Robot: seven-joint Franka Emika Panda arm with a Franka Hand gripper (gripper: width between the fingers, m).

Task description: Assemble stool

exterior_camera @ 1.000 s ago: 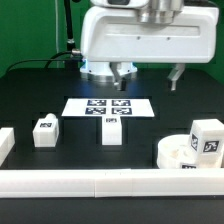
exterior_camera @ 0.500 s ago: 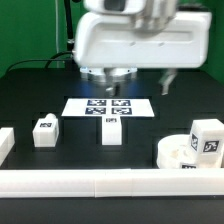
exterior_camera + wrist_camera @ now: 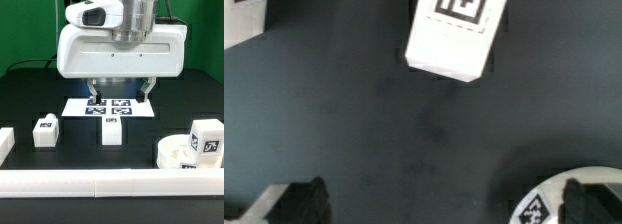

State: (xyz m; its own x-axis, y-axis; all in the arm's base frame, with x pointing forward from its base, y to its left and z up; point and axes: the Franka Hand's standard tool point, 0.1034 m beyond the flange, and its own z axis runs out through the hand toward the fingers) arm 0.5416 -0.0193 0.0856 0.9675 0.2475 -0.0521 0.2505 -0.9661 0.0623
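The tool (image 3: 122,100) hangs with its fingers apart, gripping nothing, in front of the marker board (image 3: 110,107) on the black worktop (image 3: 30,95).

Take the exterior view as a clock face. Nearest, along 6 o'clock, runs a long white border bar (image 3: 100,183). Just behind it at 4 o'clock lies the stool's seat (image 3: 175,153), a thick white round disc. The first leg (image 3: 207,138) is a white block with a black-and-white tag; whether it stands on the seat or just behind it, I cannot tell. At 8 o'clock the second leg (image 3: 45,132) stands on the worktop, tag on top. The third leg (image 3: 112,130) stands near the centre, just in front of the marker board.

In the wrist view a tagged white leg block (image 3: 455,40) lies on the dark worktop, well apart from the tool's fingers (image 3: 295,205).
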